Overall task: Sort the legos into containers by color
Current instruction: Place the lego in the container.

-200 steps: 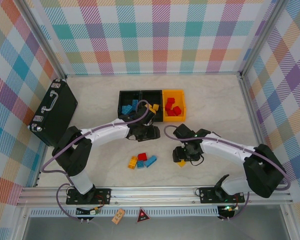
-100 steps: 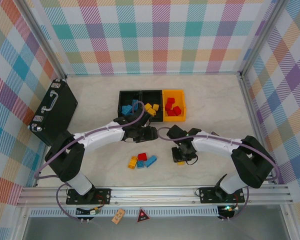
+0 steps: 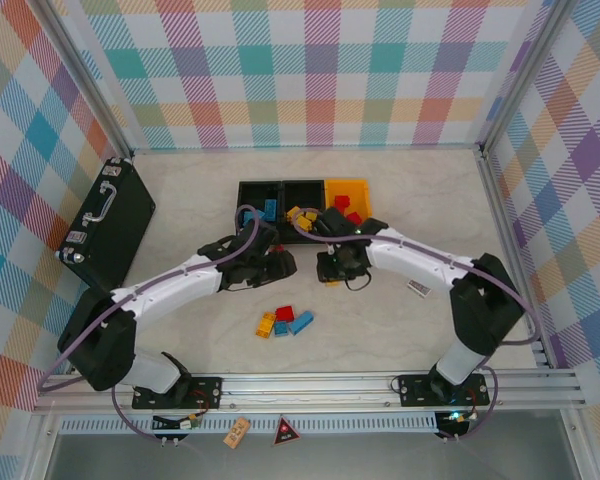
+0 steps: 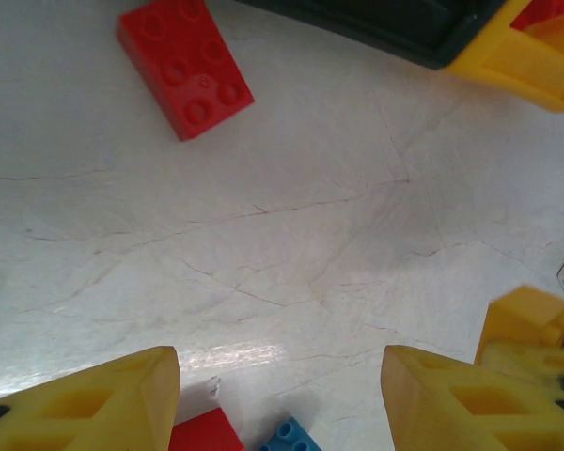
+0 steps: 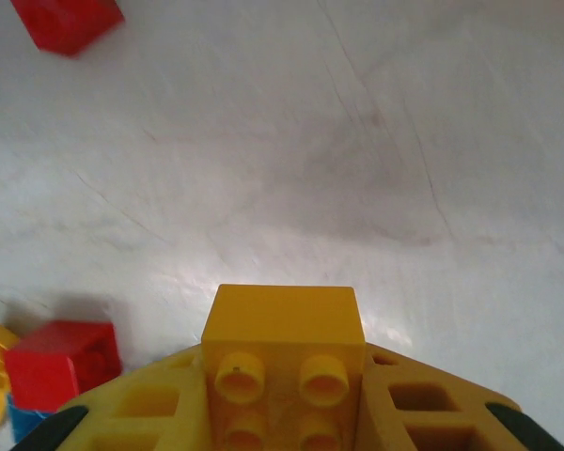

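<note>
On pale marbled tabletop [image 3: 420, 210] inside plaid walls [image 3: 310, 70], right gripper [image 5: 282, 413] clamps a yellow brick [image 5: 282, 324]; left gripper [image 4: 277, 376] gapes.

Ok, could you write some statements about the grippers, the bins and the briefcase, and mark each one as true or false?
1. The right gripper holds a yellow brick. True.
2. The left gripper holds a red brick. False: it is open and empty, over the bare table.
3. The yellow bin stands at the right end of the row of bins. True.
4. The black briefcase lies on the right side of the table. False: it lies on the left side.
</note>
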`<state>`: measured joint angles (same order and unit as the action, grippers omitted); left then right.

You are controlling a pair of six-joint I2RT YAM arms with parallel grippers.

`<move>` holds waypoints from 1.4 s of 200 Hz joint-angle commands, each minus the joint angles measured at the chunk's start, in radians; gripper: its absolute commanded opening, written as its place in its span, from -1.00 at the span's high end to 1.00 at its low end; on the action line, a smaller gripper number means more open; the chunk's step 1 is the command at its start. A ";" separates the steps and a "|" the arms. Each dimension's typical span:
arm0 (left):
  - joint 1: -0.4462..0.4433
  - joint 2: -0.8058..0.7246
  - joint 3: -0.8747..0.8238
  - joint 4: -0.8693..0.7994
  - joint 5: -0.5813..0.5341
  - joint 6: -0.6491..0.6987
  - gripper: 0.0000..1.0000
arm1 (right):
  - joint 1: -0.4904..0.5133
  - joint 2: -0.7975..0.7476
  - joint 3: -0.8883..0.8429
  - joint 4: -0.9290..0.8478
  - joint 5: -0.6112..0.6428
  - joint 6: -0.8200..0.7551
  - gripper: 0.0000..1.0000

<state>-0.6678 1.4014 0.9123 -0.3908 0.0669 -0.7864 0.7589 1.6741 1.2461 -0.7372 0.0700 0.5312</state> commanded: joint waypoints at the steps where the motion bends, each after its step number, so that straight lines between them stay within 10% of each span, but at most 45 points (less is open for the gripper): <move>1: 0.017 -0.063 -0.028 -0.025 -0.047 -0.029 -0.17 | -0.027 0.071 0.129 -0.042 -0.026 -0.041 0.43; 160: 0.037 -0.172 -0.038 -0.139 -0.133 0.000 -0.18 | -0.179 0.790 1.215 -0.386 0.021 -0.102 0.36; 280: 0.047 -0.150 -0.019 -0.154 -0.191 -0.031 -0.25 | -0.176 0.668 1.176 -0.329 0.007 -0.126 -0.05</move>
<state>-0.6357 1.2533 0.8776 -0.5220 -0.0795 -0.7979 0.5762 2.4798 2.4840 -1.0817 0.0898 0.4244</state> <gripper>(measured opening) 0.620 0.527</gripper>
